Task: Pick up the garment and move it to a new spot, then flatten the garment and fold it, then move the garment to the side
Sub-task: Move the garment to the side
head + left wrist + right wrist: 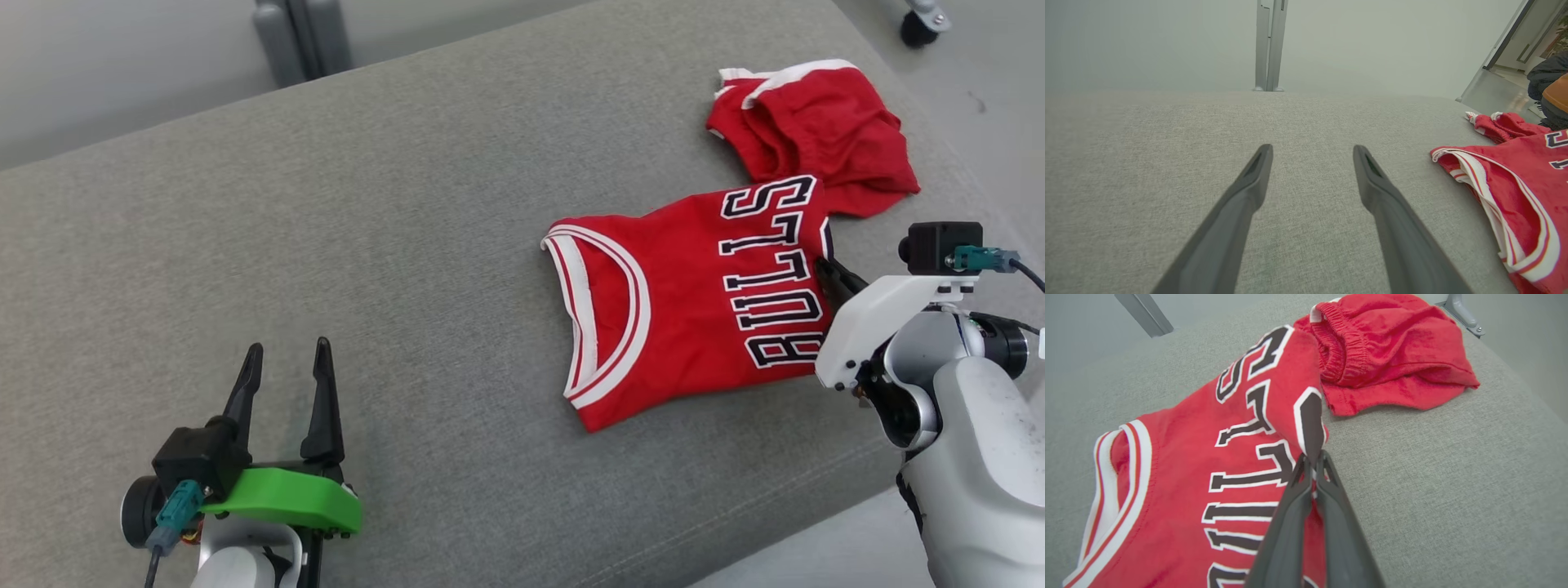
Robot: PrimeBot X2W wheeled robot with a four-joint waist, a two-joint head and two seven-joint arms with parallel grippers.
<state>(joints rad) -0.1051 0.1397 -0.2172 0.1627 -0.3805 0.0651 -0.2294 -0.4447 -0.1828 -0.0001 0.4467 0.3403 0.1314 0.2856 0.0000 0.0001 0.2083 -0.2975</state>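
Right gripper (1312, 459): jaws pinched on edge of red sleeveless jersey (694, 302) w/ black-white lettering, lying on grey fabric cushion (367, 204). Left gripper (288, 347): spread, empty, well apart. 1 crumpled red shorts (816, 131) touching jersey; 2 garments.

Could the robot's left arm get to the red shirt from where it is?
Probably yes. The left gripper hangs open over bare grey cushion, and nothing lies between it and the shirt. The right gripper is shut on the shirt's other side, so the near side looks free.
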